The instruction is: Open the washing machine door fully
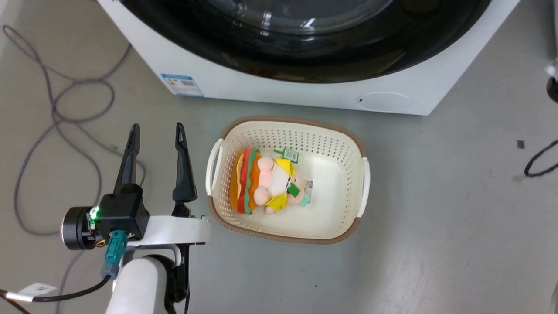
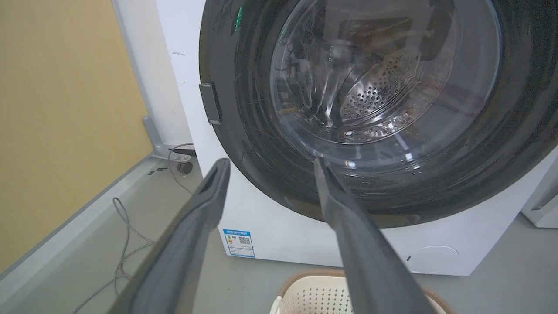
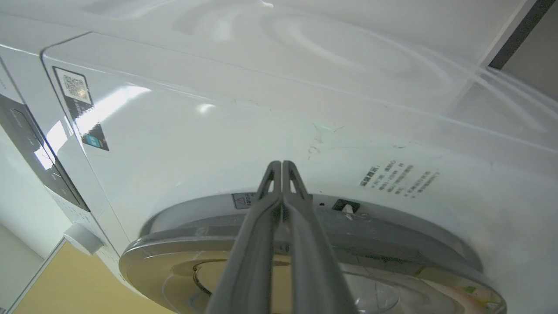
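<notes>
A: What carries everything?
B: Grey floor (image 1: 436, 226). The white washing machine (image 1: 279, 93) stands on it, far side.
A: What's directly on it?
B: Perforated cream basket (image 1: 305, 139), brown rim, just in front of the machine, not touching. Loose grey cable (image 1: 54, 115) loops on the left. Black cable (image 1: 538, 165) and small dark scrap (image 1: 520, 144) on the right.

I count one washing machine (image 1: 270, 91) with one round black door (image 1: 305, 61), one blue label (image 1: 182, 84) and one round cap (image 1: 384, 101). One basket (image 1: 305, 121), two plush toys (image 1: 261, 181) in it. Two grippers: left gripper (image 1: 157, 126), right gripper (image 3: 282, 165).
</notes>
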Controlling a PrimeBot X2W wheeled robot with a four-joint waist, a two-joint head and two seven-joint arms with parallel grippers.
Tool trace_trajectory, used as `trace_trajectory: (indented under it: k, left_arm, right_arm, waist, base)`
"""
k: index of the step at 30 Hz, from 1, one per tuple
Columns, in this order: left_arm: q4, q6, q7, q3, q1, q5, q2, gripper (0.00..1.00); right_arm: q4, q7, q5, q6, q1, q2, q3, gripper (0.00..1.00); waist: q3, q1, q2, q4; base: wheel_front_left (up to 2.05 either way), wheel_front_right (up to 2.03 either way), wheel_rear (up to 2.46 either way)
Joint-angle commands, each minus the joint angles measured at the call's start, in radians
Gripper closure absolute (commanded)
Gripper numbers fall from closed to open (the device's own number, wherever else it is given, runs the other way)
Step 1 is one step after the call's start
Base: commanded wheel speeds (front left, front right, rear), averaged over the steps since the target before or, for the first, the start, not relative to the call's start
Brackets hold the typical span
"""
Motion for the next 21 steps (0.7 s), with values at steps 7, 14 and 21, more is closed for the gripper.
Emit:
trace_trajectory:
  k: [7,14,21]
  left_arm:
    - [-0.004,0.019,-0.022,-0.009,-0.035,-0.014,0.001,0.00]
    - [-0.001,0.029,-0.031,-0.015,-0.043,-0.018,0.001,0.00]
    - [0.001,0.026,-0.031,-0.013,-0.043,-0.014,0.001,0.00]
  right_arm:
    - [0.070,0.047,0.067,0.001,-0.123,-0.020,0.050,1.00]
    - [0.081,0.120,0.112,0.001,-0.125,-0.024,0.092,1.00]
    - [0.074,0.191,0.080,0.001,-0.095,-0.030,0.171,1.00]
  waist:
    - [0.037,-0.0001,0.0000,0.027]
    - [0.044,-0.0001,0.0000,0.039]
    - [0.037,-0.0001,0.0000,0.035]
  base:
    - [0.00,0.00,0.00]
    - [0.00,0.00,0.00]
    - [0.00,0.00,0.00]
